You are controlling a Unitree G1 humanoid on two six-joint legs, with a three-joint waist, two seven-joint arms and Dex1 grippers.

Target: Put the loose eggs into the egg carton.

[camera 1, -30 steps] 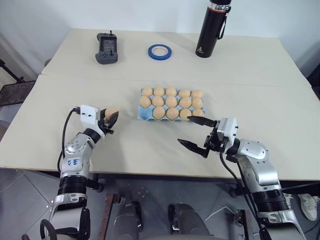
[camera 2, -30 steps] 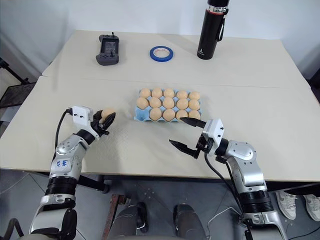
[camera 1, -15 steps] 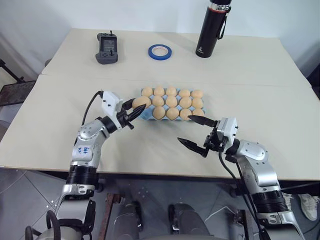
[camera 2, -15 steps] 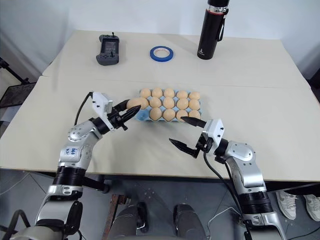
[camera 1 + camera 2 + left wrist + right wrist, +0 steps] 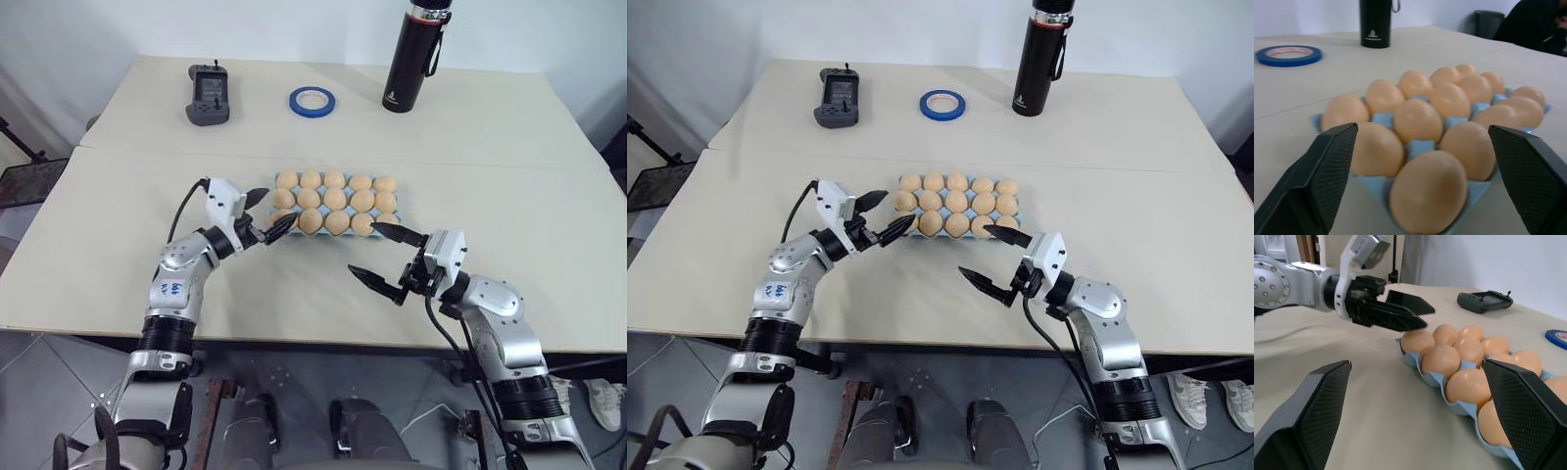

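A pale surface (image 5: 118, 264) seen from above, described from left to right.

At the far left lies a dark handheld controller (image 5: 208, 95). To its right is a ring of blue tape (image 5: 312, 99), and farther right stands a tall black bottle (image 5: 409, 57). None of these belong to the job.

At mid-left, the left pincer (image 5: 265, 213) reaches toward the near-left corner of the egg carton (image 5: 282, 226). Its two black fingers are spread wide apart and hold nothing. From that arm's wrist camera, the fingers straddle the corner of the carton, with a tan egg (image 5: 1428, 191) seated in the cup directly between them.

The light-blue carton sits in the middle of the surface. Its three rows of five cups all appear filled with the loose eggs (image 5: 335, 201), tan and alike. No egg is visible lying loose on the surface.

At near right, the right pincer (image 5: 384, 258) hovers just beside the carton's near-right corner. Its fingers are also spread wide and empty.

The step in hand looks like the release of an egg into the near-left corner cup. As every cup seems occupied, the job looks finished or nearly so. The next move calls for drawing the left pincer straight back from the carton without nudging the seated egg.
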